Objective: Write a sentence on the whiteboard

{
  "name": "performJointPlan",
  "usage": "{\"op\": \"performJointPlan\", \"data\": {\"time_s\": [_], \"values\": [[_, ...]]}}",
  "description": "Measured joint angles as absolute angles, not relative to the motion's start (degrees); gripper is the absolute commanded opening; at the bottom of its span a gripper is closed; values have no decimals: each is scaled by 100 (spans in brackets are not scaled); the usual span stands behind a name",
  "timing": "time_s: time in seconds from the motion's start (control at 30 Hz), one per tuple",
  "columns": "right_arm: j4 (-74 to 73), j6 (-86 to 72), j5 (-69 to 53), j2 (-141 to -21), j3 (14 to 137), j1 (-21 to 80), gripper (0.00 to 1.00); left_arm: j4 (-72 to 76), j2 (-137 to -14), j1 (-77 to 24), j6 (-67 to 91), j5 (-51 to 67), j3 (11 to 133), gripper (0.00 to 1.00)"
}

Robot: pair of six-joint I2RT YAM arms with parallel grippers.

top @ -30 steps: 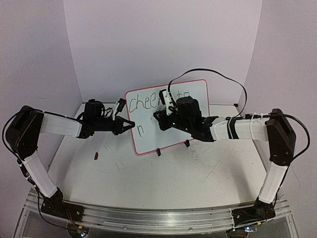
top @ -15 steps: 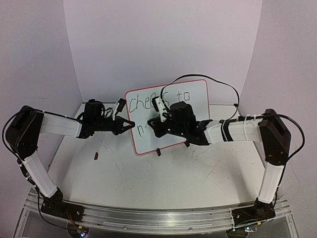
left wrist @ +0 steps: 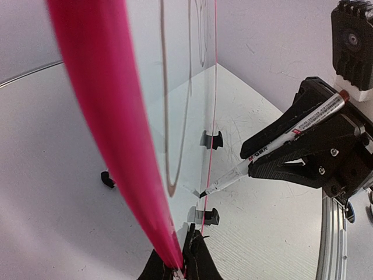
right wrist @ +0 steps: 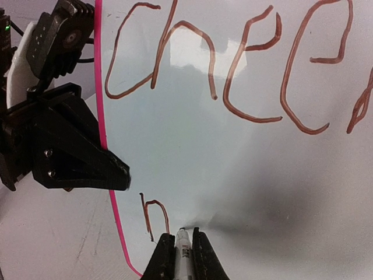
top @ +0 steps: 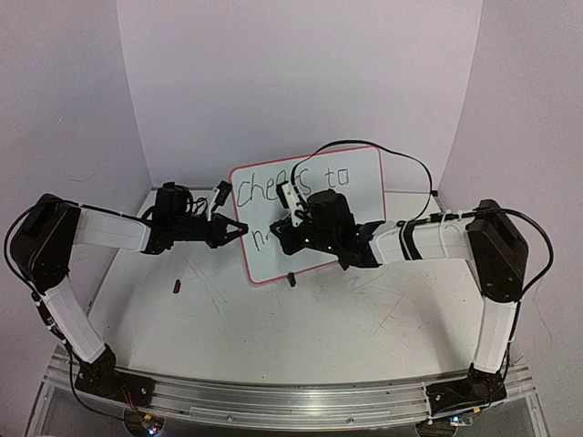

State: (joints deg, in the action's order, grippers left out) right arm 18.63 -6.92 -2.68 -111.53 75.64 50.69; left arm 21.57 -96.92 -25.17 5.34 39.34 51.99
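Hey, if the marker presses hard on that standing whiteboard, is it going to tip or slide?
Probably tippy by itself: the whiteboard stands upright on just two small clip feet. The left gripper clamps its edge, which likely steadies it. It looks thin and rigid, so it would more likely shift whole than bend under the marker.

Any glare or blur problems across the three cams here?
Left wrist: red rim of the whiteboard sits close to the lens, smeared out of focus; marker sharp. Right wrist: soft glare patch over the lettering, grey shadow lower right. Top external: flat, even light, no glare.
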Motion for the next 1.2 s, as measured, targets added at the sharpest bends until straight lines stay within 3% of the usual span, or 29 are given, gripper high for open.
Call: {"op": "performJointPlan", "data": {"time_s": [0.67,1.2], "values": [[1927,-732,496,-11098,7518,5157,0,2141,-9692,-2510,554,3892,5201,0],[1982,-668,354,-11096,7522,5140,0,2104,-9692,-2502,558,3900,5212,0]]}}
